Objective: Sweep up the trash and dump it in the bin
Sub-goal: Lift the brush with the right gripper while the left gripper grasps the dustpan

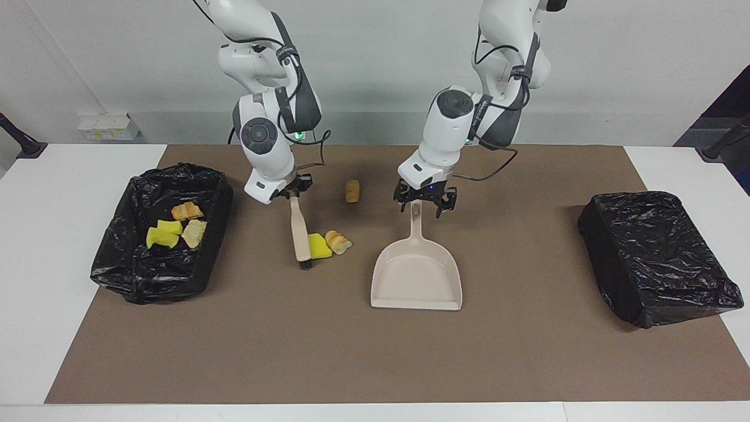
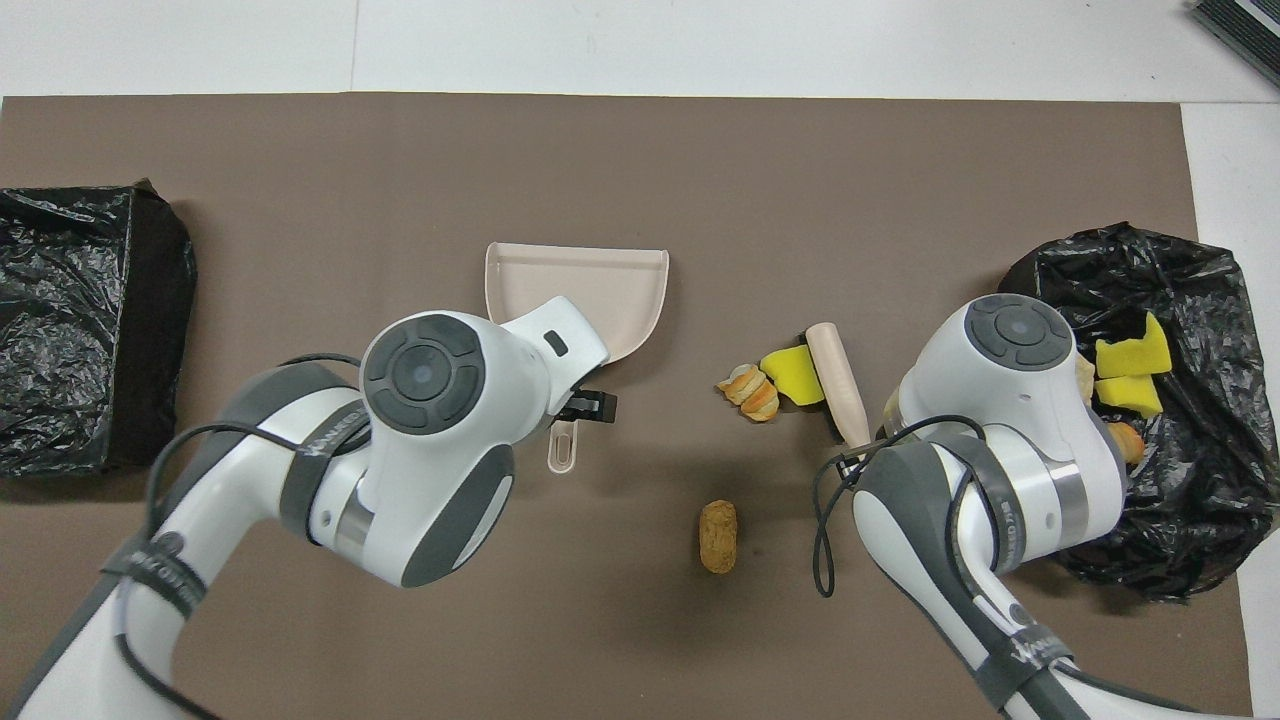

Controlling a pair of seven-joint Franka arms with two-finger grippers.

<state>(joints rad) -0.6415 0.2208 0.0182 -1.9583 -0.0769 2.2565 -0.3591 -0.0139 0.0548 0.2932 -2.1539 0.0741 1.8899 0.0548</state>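
Facing view: my right gripper (image 1: 295,193) clamped on brush (image 1: 301,230), bristles on mat against yellow sponge (image 1: 319,246) and bread piece (image 1: 338,241). My left gripper (image 1: 419,202) spread over dustpan (image 1: 416,275) handle, not gripping. Close on handle first, steady pan, then push low toward it. Cork-like chunk (image 1: 352,190) sits apart, nearer robots. Bin (image 1: 117,269) holds rest.

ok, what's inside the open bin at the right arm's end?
Open bin: two yellow sponge wedges and two tan bread pieces on the black liner. In the overhead view the right arm covers part of them.
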